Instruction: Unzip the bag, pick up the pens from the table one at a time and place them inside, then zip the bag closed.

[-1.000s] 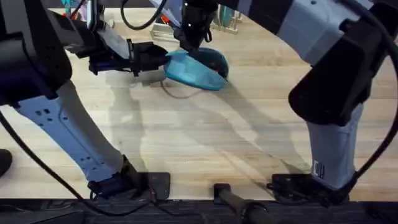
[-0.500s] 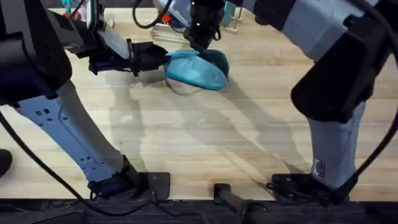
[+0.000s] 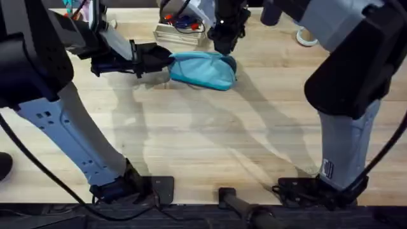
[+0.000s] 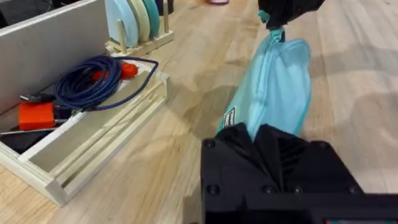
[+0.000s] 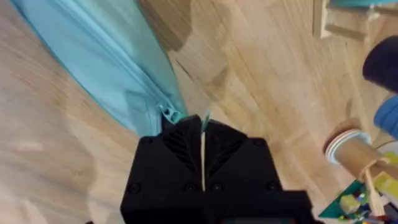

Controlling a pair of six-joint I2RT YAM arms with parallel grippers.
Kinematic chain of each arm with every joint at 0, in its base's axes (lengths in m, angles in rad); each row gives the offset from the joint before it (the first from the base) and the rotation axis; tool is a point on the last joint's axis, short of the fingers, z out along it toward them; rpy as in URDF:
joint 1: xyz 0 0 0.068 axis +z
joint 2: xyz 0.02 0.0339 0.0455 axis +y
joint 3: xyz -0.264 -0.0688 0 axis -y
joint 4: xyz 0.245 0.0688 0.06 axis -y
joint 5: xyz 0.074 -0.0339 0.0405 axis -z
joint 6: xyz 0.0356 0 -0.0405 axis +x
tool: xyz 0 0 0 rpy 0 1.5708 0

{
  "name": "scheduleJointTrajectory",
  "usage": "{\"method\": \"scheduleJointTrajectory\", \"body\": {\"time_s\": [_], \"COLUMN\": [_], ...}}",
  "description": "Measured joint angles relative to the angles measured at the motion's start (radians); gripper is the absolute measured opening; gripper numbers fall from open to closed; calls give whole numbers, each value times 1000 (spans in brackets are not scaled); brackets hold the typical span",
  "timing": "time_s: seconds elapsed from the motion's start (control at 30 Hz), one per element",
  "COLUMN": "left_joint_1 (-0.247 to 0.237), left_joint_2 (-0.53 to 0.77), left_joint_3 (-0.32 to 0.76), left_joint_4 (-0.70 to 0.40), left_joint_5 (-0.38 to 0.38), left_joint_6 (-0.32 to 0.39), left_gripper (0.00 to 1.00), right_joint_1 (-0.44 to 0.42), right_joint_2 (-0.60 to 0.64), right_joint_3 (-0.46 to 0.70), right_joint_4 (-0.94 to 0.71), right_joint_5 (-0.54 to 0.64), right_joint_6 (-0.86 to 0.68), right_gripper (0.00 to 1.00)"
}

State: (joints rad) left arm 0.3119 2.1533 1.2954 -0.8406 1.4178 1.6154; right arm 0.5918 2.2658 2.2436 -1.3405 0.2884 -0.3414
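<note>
Your bag is held up over the worktop toward the far side, stretched lengthwise between your two arms. In the overhead view its left end meets your left claw and its right end sits under your right claw.

Your left claw is clenched on the near end of the bag; the left wrist view shows the teal fabric pinched between the black fingers, with a small dark label on the bag's edge just beside them. At the bag's far end in that view, your other arm's claw comes down onto the fabric tip.

Your right claw is clenched too, its two fingers pressed together with only a thin seam between them. A small teal tab, apparently the zipper pull, sits right at the fingertips, and the zipper line runs away along the bag. As far as that view shows, the zipper looks closed.

Just beyond the bag stands a pale wooden tray holding a coiled blue cable and an orange item. A rack of round discs stands behind it. A tape roll lies on the worktop near your right claw.
</note>
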Motion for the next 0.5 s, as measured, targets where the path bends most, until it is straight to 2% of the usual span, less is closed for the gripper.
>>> {"method": "scheduleJointTrajectory", "body": {"time_s": [0.5], "left_joint_1": [0], "left_joint_2": [0], "left_joint_3": [0], "left_joint_4": [0], "left_joint_5": [0], "left_joint_6": [0], "left_gripper": [39], "right_joint_1": [-40], "right_joint_2": [0], "right_joint_3": [1], "right_joint_4": [-111], "right_joint_5": [0], "right_joint_6": [24], "right_gripper": [33]}}
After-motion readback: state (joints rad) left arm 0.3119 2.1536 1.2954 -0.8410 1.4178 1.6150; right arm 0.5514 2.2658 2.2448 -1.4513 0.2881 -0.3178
